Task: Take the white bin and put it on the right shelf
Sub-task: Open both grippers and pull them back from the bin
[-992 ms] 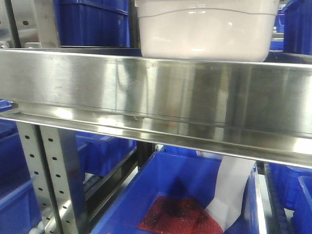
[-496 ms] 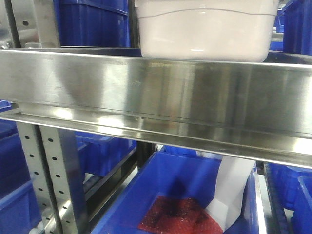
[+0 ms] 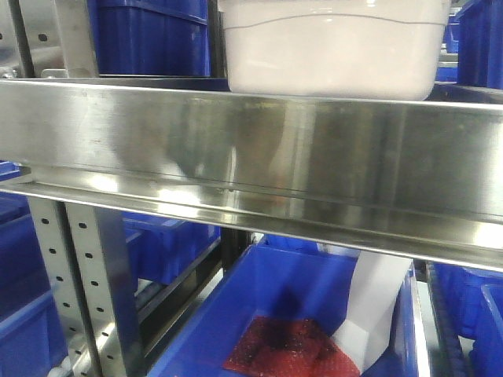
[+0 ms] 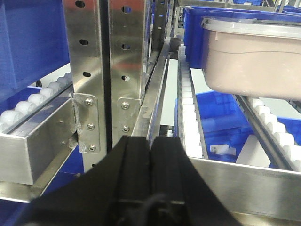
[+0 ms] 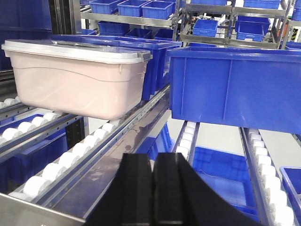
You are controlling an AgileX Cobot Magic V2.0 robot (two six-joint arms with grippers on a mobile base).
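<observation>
The white bin [image 3: 330, 55], pinkish-white with a grey lid, rests on the roller rails of the steel shelf [image 3: 251, 149], behind its wide polished front rail. It also shows in the left wrist view [image 4: 254, 59] at the upper right and in the right wrist view [image 5: 75, 77] at the left. My left gripper [image 4: 151, 146] is shut and empty, in front of the shelf's perforated upright, left of the bin. My right gripper [image 5: 153, 162] is shut and empty, in front of the shelf, right of the bin. Neither gripper touches the bin.
A large blue bin [image 5: 235, 89] sits on the rollers right of the white bin. Perforated steel uprights [image 4: 108, 61] stand to the left. Below the shelf, a blue bin [image 3: 291, 314] holds a red pad and white paper. More blue bins fill the racks behind.
Nothing has moved except the faint reflections in the shelf's front rail, which have shifted slightly.
</observation>
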